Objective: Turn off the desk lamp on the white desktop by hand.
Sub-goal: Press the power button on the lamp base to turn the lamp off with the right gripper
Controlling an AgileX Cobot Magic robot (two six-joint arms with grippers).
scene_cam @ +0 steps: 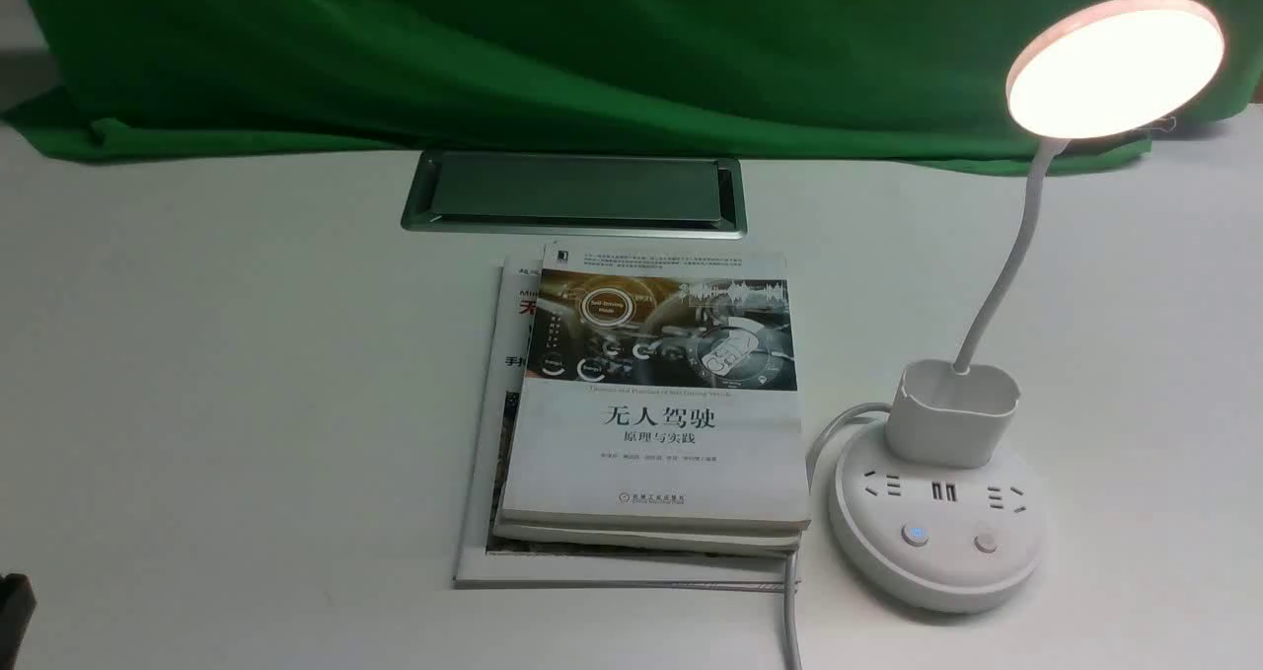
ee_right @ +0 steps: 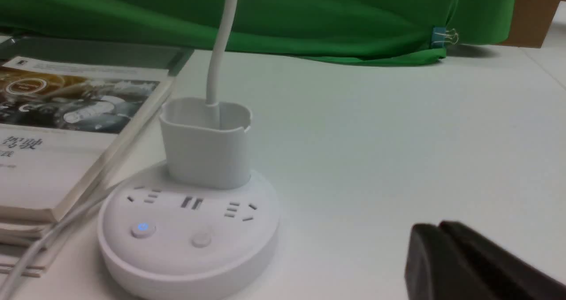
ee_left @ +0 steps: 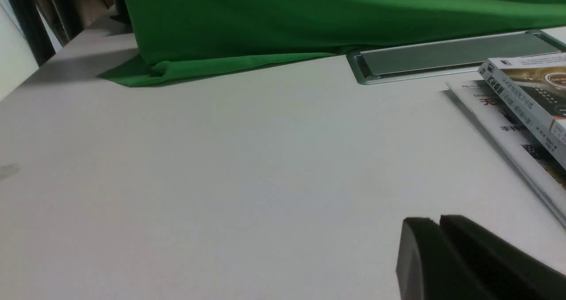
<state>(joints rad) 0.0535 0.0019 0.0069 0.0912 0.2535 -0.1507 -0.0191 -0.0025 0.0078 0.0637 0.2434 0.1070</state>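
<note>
Your left claw (ee_left: 437,222) has its black pads pressed together with only a thin seam between them. It holds nothing and sits low over bare desk (scene_cam: 227,374) toward the near left corner. Your right claw (ee_right: 437,227) is closed the same way, also on nothing. It is low over the desk near the lamp (scene_cam: 952,413) but apart from it, and you won't find it in the front view.

The lamp stands toward the near right corner, and it is lit. Its round head (scene_cam: 1115,68) glows warm over the far right of the desk, on a thin neck (scene_cam: 1006,265) rising from the cup (scene_cam: 928,433). On the round base (scene_cam: 868,552), the left button (scene_cam: 916,534) shows a small blue light and the right button (scene_cam: 985,542) is plain. A white cord (scene_cam: 789,611) runs from the base and off the near edge.

Just beside the base, at mid desk toward the near edge, you have a stack of books (scene_cam: 656,433). The top one lies off to the right on the rest. Beyond the books, the silver-grey hatch (scene_cam: 574,191) is set flush by the far edge.

The desk is matte white. Green cloth (scene_cam: 592,48) hangs along the whole far edge and bunches onto the desk at both far corners, with a clip (ee_right: 444,37) on its right end. Something brown (ee_right: 537,15) stands past the far right corner, though you can't tell what it is.
</note>
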